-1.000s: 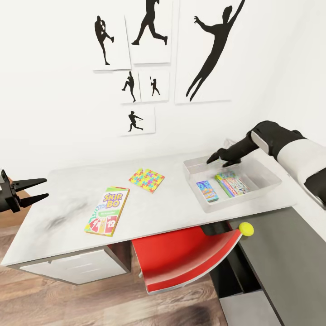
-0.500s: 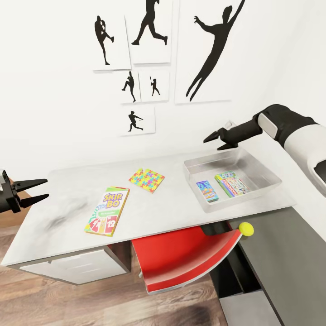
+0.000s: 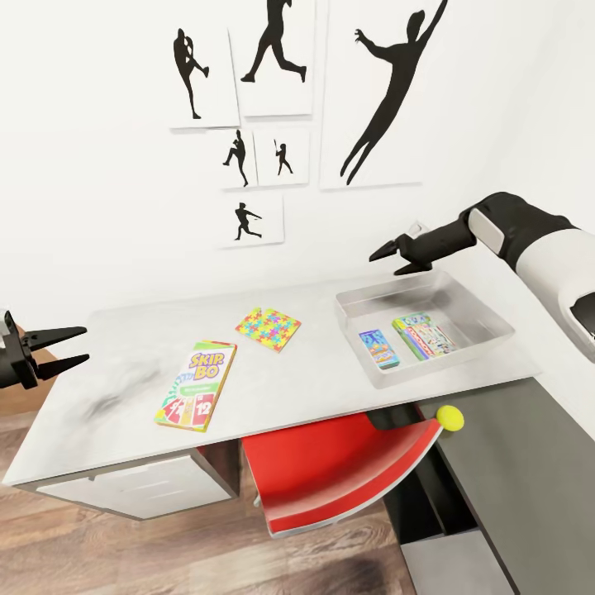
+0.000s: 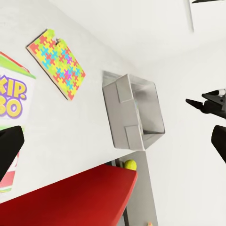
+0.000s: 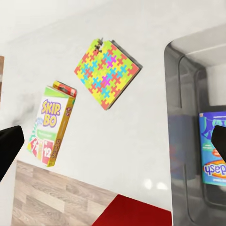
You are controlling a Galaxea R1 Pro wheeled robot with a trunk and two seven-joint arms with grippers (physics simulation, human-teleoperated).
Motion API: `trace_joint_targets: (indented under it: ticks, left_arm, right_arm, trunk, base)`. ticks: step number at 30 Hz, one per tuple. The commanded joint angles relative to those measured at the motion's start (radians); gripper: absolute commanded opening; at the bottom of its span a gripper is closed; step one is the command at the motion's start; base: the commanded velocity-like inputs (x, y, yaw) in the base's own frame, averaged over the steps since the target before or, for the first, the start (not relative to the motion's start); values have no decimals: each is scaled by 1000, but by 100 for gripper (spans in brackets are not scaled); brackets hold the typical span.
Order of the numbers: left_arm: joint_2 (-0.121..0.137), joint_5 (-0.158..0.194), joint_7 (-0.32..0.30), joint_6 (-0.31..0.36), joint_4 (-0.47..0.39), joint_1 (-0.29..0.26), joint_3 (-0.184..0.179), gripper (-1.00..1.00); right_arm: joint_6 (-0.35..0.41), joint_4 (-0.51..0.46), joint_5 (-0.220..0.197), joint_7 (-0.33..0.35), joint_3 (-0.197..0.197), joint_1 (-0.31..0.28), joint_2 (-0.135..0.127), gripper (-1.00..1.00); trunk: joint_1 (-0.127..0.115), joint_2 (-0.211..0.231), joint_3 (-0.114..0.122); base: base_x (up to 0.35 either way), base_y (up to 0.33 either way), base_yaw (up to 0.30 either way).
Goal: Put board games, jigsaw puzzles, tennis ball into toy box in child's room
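Toy box (image 3: 487, 330) at right of table (image 3: 124, 372) already holds 2 games, while SKIP-BO box (image 3: 196, 385), puzzles (image 3: 268, 327) & ball (image 3: 449, 418) are left, w/ both right gripper (image 3: 395, 255) and left gripper (image 3: 68, 347) open, empty.

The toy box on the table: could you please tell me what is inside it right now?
The toy box holds two board games lying flat: a small blue one and a green-edged colourful one. The near wall hides a strip of the floor, so anything there is unseen.

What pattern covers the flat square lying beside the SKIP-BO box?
Interlocking jigsaw pieces in yellow, pink, blue and orange; clearest in the right wrist view.
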Motion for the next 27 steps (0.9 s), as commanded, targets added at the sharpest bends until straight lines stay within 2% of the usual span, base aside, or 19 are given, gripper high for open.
trace_joint_targets:
  ticks: [1, 12, 16, 27]
  left_arm:
    - [1, -10, -10, 3, 1, -1, 0, 100]
    - [1, -10, -10, 3, 1, -1, 0, 100]
    - [1, -10, -10, 4, 1, -2, 0, 100]
    - [2, -9, -10, 4, 1, -1, 1, 100]
  right_arm:
    - [2, -1, 3, 7, 4, -1, 0, 100]
    - [2, -1, 2, 7, 5, 1, 18, 100]
    - [2, -1, 2, 6, 6, 5, 32, 100]
    - [2, -1, 1, 5, 1, 5, 40, 100]
  trunk:
    - [1, -2, -2]
    - [1, -2, 0]
    - [1, -2, 0]
    - [1, -2, 0]
  base:
    - [0, 5, 0]
    - [-33, 37, -23]
    - [-36, 88, -7]
    - [-3, 7, -1]
